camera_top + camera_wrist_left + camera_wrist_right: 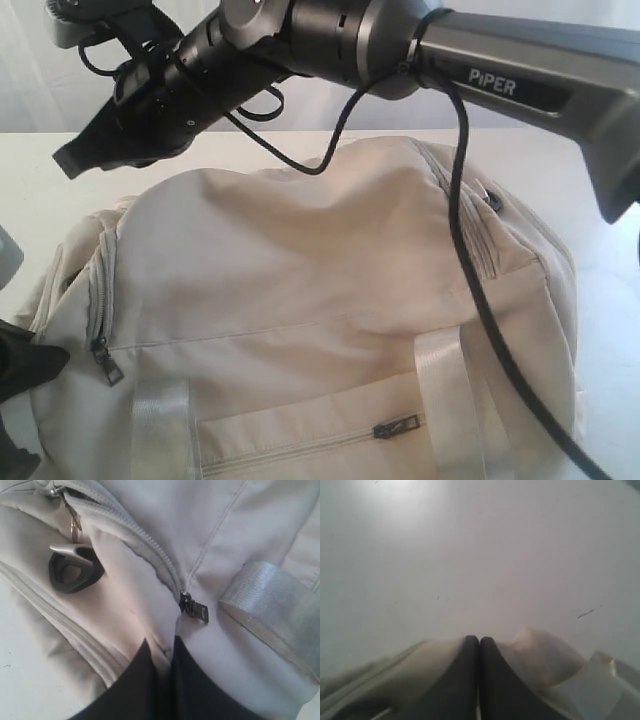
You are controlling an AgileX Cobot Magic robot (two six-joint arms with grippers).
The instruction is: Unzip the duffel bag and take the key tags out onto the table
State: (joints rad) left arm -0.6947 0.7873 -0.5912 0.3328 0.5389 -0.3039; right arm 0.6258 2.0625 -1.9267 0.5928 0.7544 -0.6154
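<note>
The cream duffel bag [300,280] lies zipped on the white table [40,190] and fills the middle of the exterior view. My left gripper [169,642] is at the bag's left end [40,360], shut on a fold of bag fabric just below a dark zipper pull [195,609]. My right gripper [479,639] has its fingers pressed together with nothing between them. It hangs over the bag's far left corner [75,155], having reached across from the right. The key tags are out of view.
A black plastic loop [75,572] on a metal ring hangs beside an upper zipper. Pale webbing straps [160,430] run down the front around a zipped pocket [395,428]. The right arm's black cable [470,270] drapes across the bag.
</note>
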